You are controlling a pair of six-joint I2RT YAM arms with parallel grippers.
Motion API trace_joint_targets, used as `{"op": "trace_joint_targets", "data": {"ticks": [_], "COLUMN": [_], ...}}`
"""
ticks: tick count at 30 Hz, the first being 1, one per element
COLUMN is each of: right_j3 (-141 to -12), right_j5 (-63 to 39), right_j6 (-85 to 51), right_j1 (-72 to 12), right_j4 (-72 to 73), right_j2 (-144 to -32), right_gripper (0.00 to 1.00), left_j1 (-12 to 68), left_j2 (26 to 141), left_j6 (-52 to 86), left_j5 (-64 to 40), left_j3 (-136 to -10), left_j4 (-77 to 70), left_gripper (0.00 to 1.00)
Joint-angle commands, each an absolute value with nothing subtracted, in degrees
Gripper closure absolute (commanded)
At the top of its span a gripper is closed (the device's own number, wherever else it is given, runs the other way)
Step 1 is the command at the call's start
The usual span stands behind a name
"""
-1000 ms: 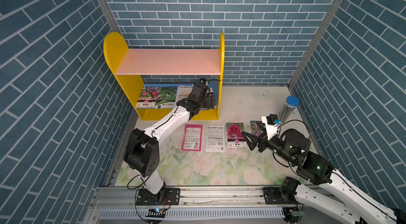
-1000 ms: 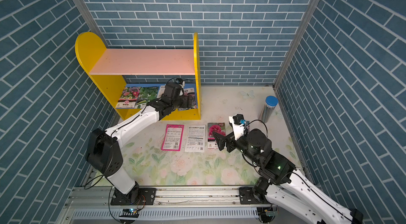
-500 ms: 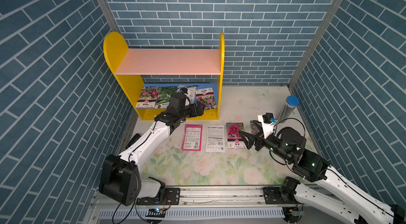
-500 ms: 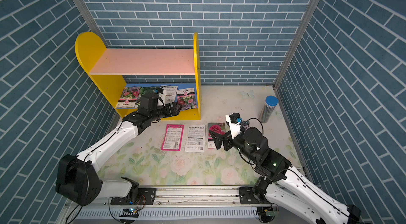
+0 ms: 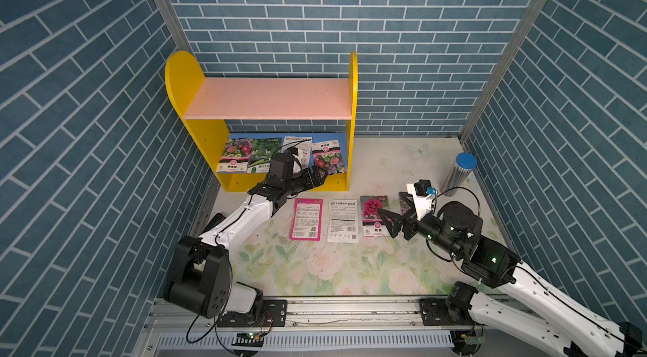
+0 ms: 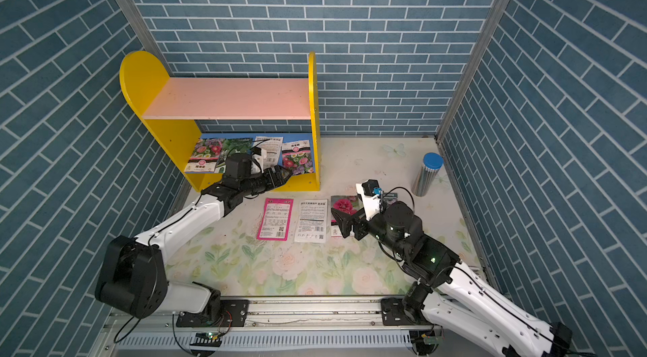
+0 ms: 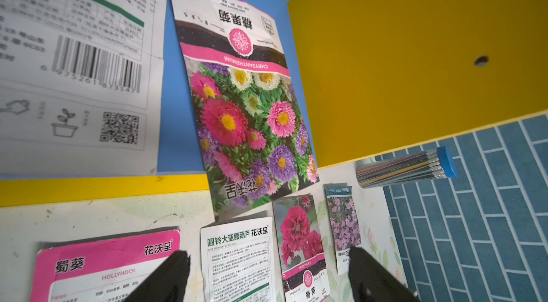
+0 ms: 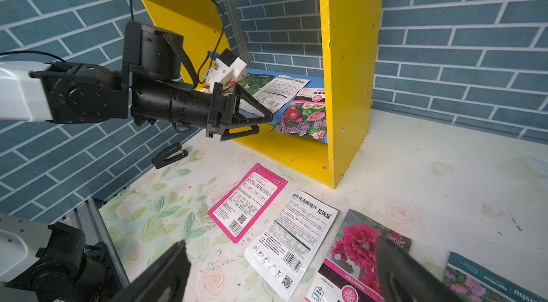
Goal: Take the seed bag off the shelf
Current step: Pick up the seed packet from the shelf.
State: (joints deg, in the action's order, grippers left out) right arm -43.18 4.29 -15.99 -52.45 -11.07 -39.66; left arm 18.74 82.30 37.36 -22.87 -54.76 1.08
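The shelf [image 5: 269, 103] [image 6: 227, 99] stands at the back left: yellow sides, pink upper board, blue lower board. Several seed bags lie on the lower board. The rightmost one, a chrysanthemum seed bag [image 5: 327, 159] [image 6: 297, 159] [image 7: 246, 102] [image 8: 305, 116], overhangs the front edge. My left gripper [image 5: 320, 176] [image 6: 283, 173] [image 7: 268, 268] [image 8: 264, 122] hovers open and empty just in front of that edge, beside the bag. My right gripper [image 5: 390, 204] [image 6: 345, 222] [image 8: 280, 250] is open and empty above the bags on the table.
On the floral table mat lie a pink-backed bag [image 5: 306, 218], a white bag [image 5: 343, 220], a hollyhock bag [image 5: 374, 211] and a purple-flowered bag [image 8: 486, 279]. A blue-capped pencil tube [image 5: 458, 173] stands at the right. A black clip [image 8: 170, 154] lies by the left wall.
My left gripper has drawn back out of the lower shelf to just in front of it, holding nothing. The chrysanthemum bag it covered now shows. The right arm shifted only slightly.
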Motion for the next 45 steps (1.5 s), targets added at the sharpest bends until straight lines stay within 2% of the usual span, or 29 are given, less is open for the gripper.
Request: {"op": "trace_joint_targets", "data": {"ticks": [1,7,10,21,24,28,35,37,42,45], "right_j3": [-43.2,-43.7,-43.7,-43.2,-43.1,-42.9,-41.9,-41.6,-41.5,-41.4], "right_j5": [3.8,3.7,3.9,4.7,4.8,5.0,4.9,5.4,8.0,3.0], "right_j6": [-15.3,-15.2,-15.3,-15.6,-15.6,-15.8,-16.6,-17.2,-18.7,-19.8], "right_j1": [-52.3,-52.4,-52.4,-52.3,-52.3,-52.3,-52.4,-52.4,-51.9,-49.8], "right_j4": [-8.9,-9.0,-9.2,-9.9,-10.2,-10.5,-9.9,-9.4,-9.0,-6.7], "right_j2": [-40.1,-40.5,-40.4,-39.1,-38.7,-38.2,-37.2,-37.4,-40.0,-42.2], "right_gripper": [0.01,0.01,0.01,0.01,0.01,0.01,0.01,0.02,0.02,0.02], "left_j1": [18.1,17.8,17.5,17.3,17.3,17.1,16.7,16.7,16.8,17.0], "left_j2": [84.2,86.7,88.4,93.5,94.3,95.2,93.0,91.6,84.9,79.6], "left_j6": [38.1,38.6,39.3,41.3,41.6,41.8,39.8,38.2,33.6,32.0], "left_j5": [-23.0,-23.3,-24.8,-27.6,-27.8,-28.5,-30.3,-32.7,-31.1,-31.7], "left_j3": [-56.1,-57.5,-58.2,-61.5,-62.3,-63.0,-63.1,-63.3,-62.4,-59.7], "left_j4": [0.0,-1.6,-4.0,-6.3,-6.4,-6.4,-5.4,-4.8,1.7,3.7], "left_gripper": [0.12,0.16,0.23,0.38,0.50,0.77,1.00,1.00,1.00,1.00]}}
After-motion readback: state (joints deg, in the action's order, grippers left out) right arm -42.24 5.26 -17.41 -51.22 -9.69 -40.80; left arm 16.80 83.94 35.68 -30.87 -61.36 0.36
